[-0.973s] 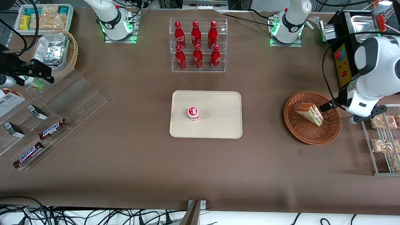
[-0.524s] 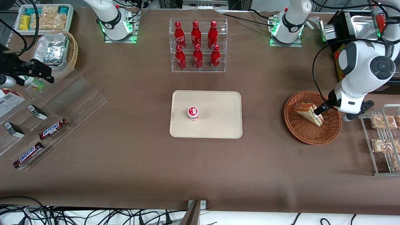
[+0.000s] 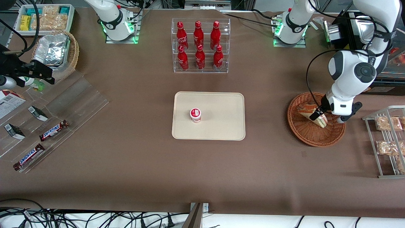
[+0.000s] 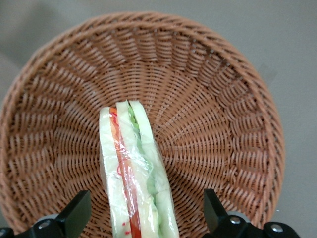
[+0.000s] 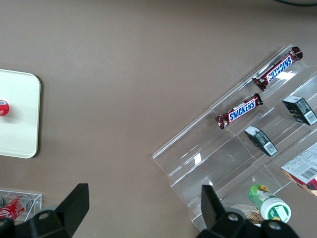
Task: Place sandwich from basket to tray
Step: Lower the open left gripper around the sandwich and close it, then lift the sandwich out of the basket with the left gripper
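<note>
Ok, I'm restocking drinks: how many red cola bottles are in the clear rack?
6: three in the upper row, three in the lower row. The open pincer straddles the sandwich.

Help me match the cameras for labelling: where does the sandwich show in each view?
Front view: sandwich lies in the basket, under the claw.
Left wrist view: sandwich stands on edge between the open claw's fingers.
Right wrist view: not in it.
Shared landmark: the basket.
</note>
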{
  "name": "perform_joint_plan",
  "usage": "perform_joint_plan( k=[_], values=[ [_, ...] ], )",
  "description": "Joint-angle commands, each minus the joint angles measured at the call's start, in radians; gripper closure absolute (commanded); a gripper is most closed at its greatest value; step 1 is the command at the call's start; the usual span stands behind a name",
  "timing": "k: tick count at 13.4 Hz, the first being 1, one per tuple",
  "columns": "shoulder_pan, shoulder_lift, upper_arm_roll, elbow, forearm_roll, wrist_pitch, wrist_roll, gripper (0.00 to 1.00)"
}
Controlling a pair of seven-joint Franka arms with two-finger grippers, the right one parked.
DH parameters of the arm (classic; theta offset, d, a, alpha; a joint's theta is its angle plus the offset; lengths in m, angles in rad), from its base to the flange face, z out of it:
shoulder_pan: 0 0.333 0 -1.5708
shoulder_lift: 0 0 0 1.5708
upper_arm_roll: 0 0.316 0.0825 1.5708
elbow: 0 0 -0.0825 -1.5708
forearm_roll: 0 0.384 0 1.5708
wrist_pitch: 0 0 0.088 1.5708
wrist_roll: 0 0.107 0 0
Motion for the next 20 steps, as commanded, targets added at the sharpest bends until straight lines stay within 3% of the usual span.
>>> perform_joint_plan(
  k=[1, 3, 4, 5, 6, 7, 10, 15, 20],
  values=[
    [0.006, 0.026, -0.004, -0.019, 0.024, 0.05, -0.028, 0.0],
    [0.006, 0.038, -0.002, -0.021, 0.024, 0.057, -0.028, 0.0],
    [0.006, 0.04, -0.004, -0.021, 0.026, 0.057, -0.028, 0.16],
    [0.007, 0.04, -0.004, -0.021, 0.026, 0.055, -0.028, 0.57],
    [0.007, 0.04, -0.004, -0.021, 0.026, 0.055, -0.028, 0.86],
    [0.007, 0.038, -0.004, -0.021, 0.026, 0.054, -0.025, 1.0],
    [0.007, 0.018, -0.004, -0.019, 0.026, 0.041, -0.022, 1.0],
    [0.006, -0.1, -0.008, 0.036, 0.026, -0.167, 0.063, 1.0],
    [-0.007, -0.111, -0.049, 0.306, 0.024, -0.541, 0.093, 1.0]
  ],
)
